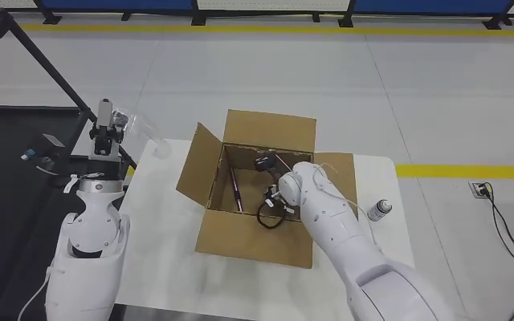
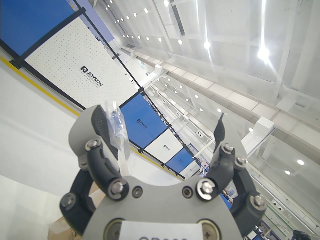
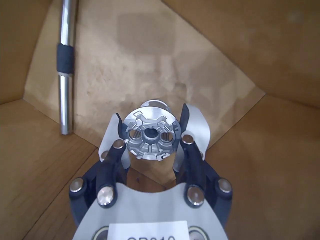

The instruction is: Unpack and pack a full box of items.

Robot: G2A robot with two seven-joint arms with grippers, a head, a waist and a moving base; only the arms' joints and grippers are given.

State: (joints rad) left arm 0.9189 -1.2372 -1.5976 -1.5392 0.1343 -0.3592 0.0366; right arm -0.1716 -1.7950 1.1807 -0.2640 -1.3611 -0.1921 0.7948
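The hub (image 3: 150,136) is clamped in the right tool (image 3: 151,116) inside the box (image 1: 253,237), the rod (image 1: 234,189) at its nine o'clock — a knock is risked. The left tool (image 2: 160,114) is held wide, a bag (image 2: 117,128) stuck to one pad (image 2: 99,122) — it could be dropped.

arms: left arm (image 1: 87,241) and right arm (image 1: 341,229), glossy white rounded shells, thick segments meeting at round joints.
left gripper (image 2: 160,114): pale grey metal palm plate with a curved cut-out, black link bars, grey finger backs.
pads (image 2: 102,123): black, ribbed rubber, tapering to a point.
screws (image 2: 117,187): round silver heads at the link pivots, two small dark socket heads on the plate.
label (image 2: 160,231): white sticker with dark print, cut off at the edge.
right gripper (image 3: 150,112): same build, white finger backs, thin black pads, dark links, domed silver screw heads, a white sticker on the plate.
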